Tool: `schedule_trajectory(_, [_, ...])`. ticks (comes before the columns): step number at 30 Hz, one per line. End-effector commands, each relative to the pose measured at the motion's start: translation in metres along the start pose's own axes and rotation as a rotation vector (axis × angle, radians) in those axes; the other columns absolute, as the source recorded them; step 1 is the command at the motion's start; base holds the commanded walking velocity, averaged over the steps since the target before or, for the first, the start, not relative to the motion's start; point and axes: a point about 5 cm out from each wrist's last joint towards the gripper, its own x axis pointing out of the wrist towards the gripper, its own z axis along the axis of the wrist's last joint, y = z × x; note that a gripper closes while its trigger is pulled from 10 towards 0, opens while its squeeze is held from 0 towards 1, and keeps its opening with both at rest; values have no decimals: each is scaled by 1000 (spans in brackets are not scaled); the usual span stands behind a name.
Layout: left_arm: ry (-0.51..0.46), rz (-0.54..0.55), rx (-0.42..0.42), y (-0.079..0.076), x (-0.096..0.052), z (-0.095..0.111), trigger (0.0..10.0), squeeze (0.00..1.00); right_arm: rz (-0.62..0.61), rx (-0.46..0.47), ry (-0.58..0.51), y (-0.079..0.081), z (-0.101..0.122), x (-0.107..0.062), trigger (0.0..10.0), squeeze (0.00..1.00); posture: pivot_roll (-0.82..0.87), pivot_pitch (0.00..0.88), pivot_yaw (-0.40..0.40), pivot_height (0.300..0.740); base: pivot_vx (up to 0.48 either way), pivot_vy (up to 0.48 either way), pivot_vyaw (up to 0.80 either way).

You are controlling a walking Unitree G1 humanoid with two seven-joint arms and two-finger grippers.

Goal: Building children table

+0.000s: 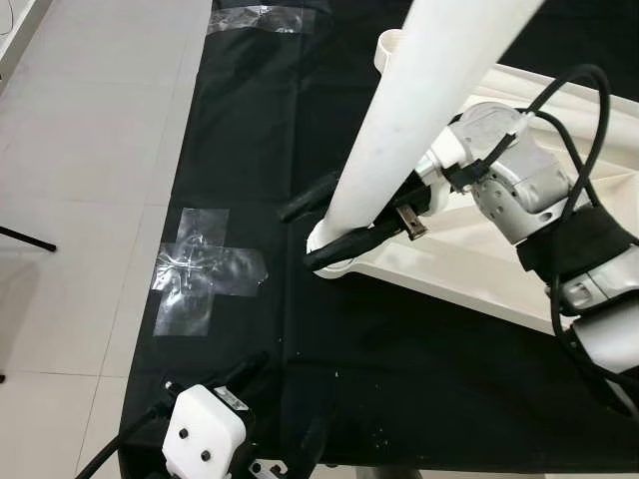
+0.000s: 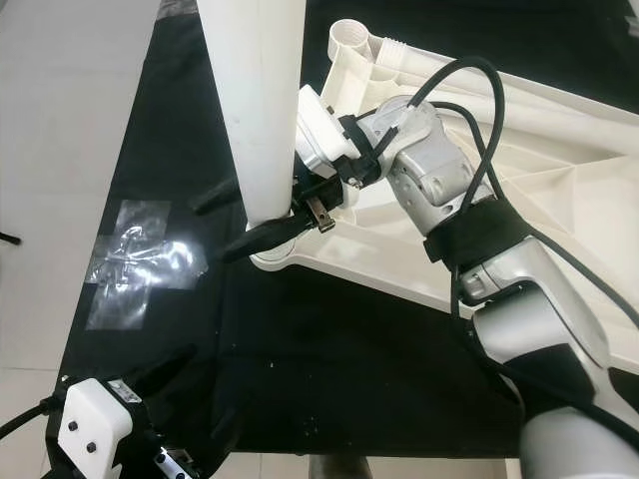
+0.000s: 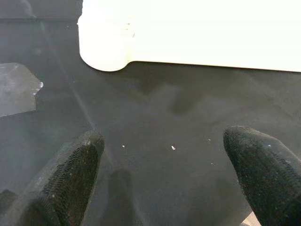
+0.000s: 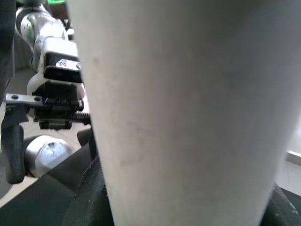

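A cross of clear tape (image 1: 205, 269) is stuck on the black cloth (image 1: 240, 130) covering the surface, and the left end effector (image 1: 265, 399) hovers low over that cloth with its fingers spread, released and grasping nothing. Further right, the right end effector (image 1: 334, 222) is clenched around the white table leg (image 1: 419, 110). The leg stands tilted, its lower end at the corner socket of the upturned white tabletop (image 1: 459, 269) lying on the cloth.
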Motion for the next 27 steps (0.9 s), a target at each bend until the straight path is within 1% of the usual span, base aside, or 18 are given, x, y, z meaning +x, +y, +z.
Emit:
schedule_trajectory(1, [23, -11, -9, -2, -2, -2, 10000, 0, 34, 190, 31, 12, -37, 6, 10000, 0, 98, 480, -96, 740, 0, 0, 0])
schedule_trajectory(4, [22, -11, -9, -2, -2, -2, 10000, 0, -31, 229, -34, 2, -38, 4, 10000, 0, 98, 479, -97, 740, 0, 0, 0])
schedule_trajectory(5, [22, -11, -9, -2, -2, -2, 10000, 0, -31, 229, -34, 2, -38, 4, 10000, 0, 98, 479, -97, 740, 0, 0, 0])
schedule_trajectory(7, [22, -10, -10, -2, -2, -2, 10000, 0, -71, 252, -73, -2, -39, 3, 10000, 0, 98, 479, -97, 740, 0, 0, 0])
schedule_trajectory(9, [22, -11, -10, -2, -2, -2, 10000, 0, -84, 255, -79, -3, -39, 2, 10000, 0, 98, 479, -97, 740, 0, 0, 0])
schedule_trajectory(21, [24, -12, -12, -2, -2, -2, 10000, 0, -89, 267, -92, 5, -46, 2, 10000, 0, 90, 463, -93, 740, 0, 0, 0])
schedule_trajectory(23, [25, -13, -12, -2, -2, -3, 10000, 0, -84, 249, -100, 7, -45, 2, 10000, 0, 90, 460, -92, 740, 0, 0, 0])
schedule_trajectory(25, [24, -13, -11, -2, -1, -3, 10000, 0, -58, 219, -64, 13, -47, 4, 10000, 0, 91, 460, -91, 740, 0, 0, 0])
schedule_trajectory(27, [24, -13, -11, -2, -1, -3, 10000, 0, -58, 219, -64, 13, -47, 4, 10000, 0, 91, 460, -91, 740, 0, 0, 0])
